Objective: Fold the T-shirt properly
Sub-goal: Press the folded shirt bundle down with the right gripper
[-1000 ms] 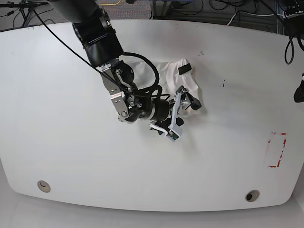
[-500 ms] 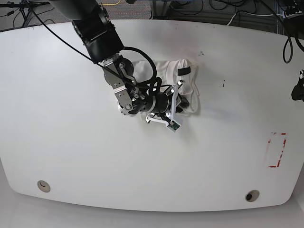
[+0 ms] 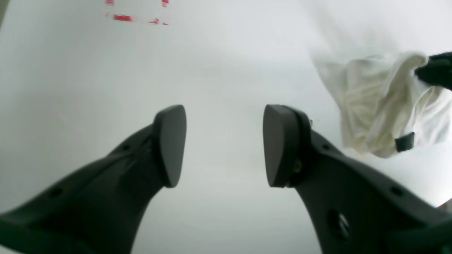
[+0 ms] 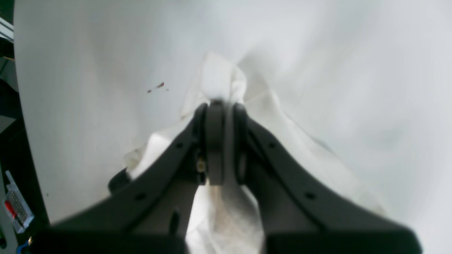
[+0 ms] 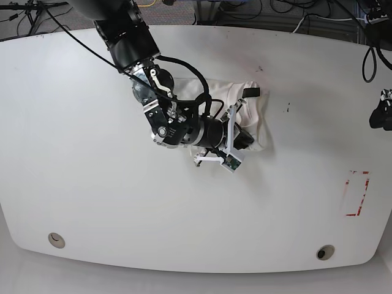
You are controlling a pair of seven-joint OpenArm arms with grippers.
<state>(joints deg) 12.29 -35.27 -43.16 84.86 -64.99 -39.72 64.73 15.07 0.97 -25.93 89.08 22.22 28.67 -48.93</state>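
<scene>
Right end effector (image 4: 219,148) pinched the T-shirt (image 4: 226,81).
At frame right edge above the tabletop (image 5: 92,184); left end effector (image 3: 224,146) stood spread.

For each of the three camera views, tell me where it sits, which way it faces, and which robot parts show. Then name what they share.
Base: high above, facing down on the white table; right arm over the T-shirt.
Left wrist: behind the left gripper, jaws apart, facing the bare table, T-shirt off to the side.
Right wrist: behind the right gripper, pinched on T-shirt cloth.
Shared: all three show the T-shirt.
</scene>
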